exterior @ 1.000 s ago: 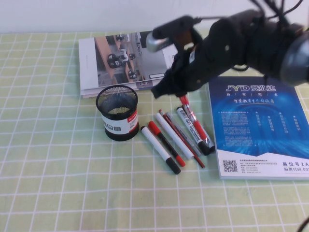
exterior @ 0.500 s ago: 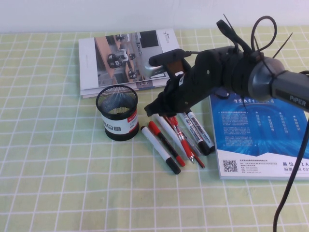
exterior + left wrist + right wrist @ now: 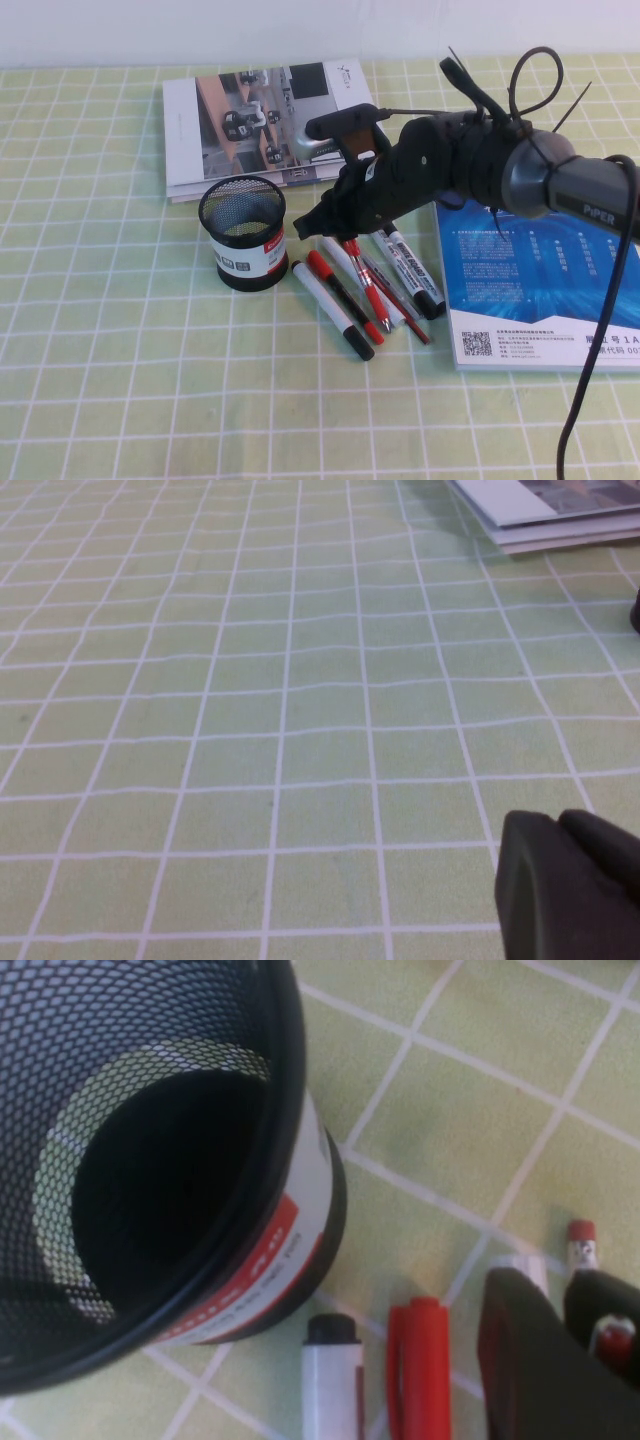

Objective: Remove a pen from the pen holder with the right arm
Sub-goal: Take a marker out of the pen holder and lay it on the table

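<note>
Green checked cloth all over the desk, a magazine (image 3: pixel 250 120) up at the far edge and a blue booklet (image 3: pixel 540 270) by the right edge. Quick heads-up on what changed for you. A second ago your right arm was up higher, with the red pen (image 3: pixel 366 285) dangling clear of the cloth. Now it has dropped, and the right pincer (image 3: pixel 347 235) sits low, just beside the pen holder (image 3: pixel 250 262) near the middle of the desk.

The pen's tip is down in the row of other pens (image 3: pixel 335 310) lying beside the holder on its right-edge side. From the right wrist view the pincer looks clamped on the pen's red end, so you haven't let go yet. That view also looks straight into the holder, and I see nothing left inside.

My read is that the take-out part is basically done. What's left is opening up and backing off without dragging the neighbouring pens.

Your left pincer (image 3: pixel 565 880) hangs over bare cloth, out of the high view, and I can't tell whether it's apart or together.
</note>
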Action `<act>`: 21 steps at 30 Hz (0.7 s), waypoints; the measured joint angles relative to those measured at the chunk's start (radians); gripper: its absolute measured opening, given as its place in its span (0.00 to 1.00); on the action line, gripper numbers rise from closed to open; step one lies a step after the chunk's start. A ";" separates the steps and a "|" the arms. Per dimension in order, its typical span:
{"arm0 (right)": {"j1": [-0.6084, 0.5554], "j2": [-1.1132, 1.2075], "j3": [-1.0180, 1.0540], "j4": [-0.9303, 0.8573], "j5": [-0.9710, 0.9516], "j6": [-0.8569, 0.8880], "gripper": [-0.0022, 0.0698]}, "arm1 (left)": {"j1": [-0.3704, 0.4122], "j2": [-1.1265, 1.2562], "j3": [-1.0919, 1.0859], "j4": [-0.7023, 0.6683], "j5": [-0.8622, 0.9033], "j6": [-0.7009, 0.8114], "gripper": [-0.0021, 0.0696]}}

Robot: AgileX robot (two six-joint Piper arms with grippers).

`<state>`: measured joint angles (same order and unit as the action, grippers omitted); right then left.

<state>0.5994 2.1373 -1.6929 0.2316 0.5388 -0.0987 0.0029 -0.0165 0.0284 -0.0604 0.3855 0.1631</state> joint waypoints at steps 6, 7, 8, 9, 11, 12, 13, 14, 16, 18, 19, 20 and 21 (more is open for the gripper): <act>0.000 0.006 0.000 0.007 -0.005 0.000 0.08 | 0.000 0.000 0.000 0.000 0.000 0.000 0.02; 0.000 0.006 0.000 0.007 -0.005 0.000 0.08 | 0.000 0.000 0.000 0.000 0.000 0.000 0.02; 0.000 0.006 0.000 0.011 -0.005 0.000 0.08 | 0.000 0.000 0.000 0.000 0.000 0.000 0.02; 0.000 0.006 0.000 0.015 -0.005 0.000 0.08 | 0.000 0.000 0.000 0.000 0.000 0.000 0.02; 0.000 0.008 0.000 0.020 -0.005 0.000 0.08 | 0.000 0.000 0.000 0.000 0.000 0.000 0.02; 0.000 0.008 0.000 0.022 -0.005 0.000 0.08 | 0.000 0.000 0.000 0.000 0.000 0.000 0.02; 0.000 0.008 0.000 0.022 -0.005 0.000 0.08 | 0.000 0.000 0.000 0.000 0.000 0.000 0.02; 0.000 0.008 0.000 0.024 -0.005 0.000 0.08 | 0.000 0.000 0.000 0.000 0.000 0.000 0.02; 0.000 0.008 0.000 0.024 -0.005 0.000 0.09 | 0.000 0.000 0.000 0.000 0.000 0.000 0.02; 0.000 0.010 0.000 0.027 -0.005 0.000 0.12 | 0.000 0.000 0.000 0.000 0.000 0.000 0.02; 0.000 0.010 0.000 0.027 -0.005 0.000 0.14 | 0.000 0.000 0.000 0.000 0.000 0.000 0.02; 0.000 0.010 0.000 0.027 -0.005 0.000 0.17 | 0.000 0.000 0.000 0.000 0.000 0.000 0.02; 0.000 0.010 0.000 0.027 -0.005 0.000 0.20 | 0.000 0.000 0.000 0.000 0.000 0.000 0.02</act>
<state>0.5994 2.1476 -1.6929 0.2582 0.5341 -0.0987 0.0029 -0.0165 0.0284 -0.0604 0.3855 0.1631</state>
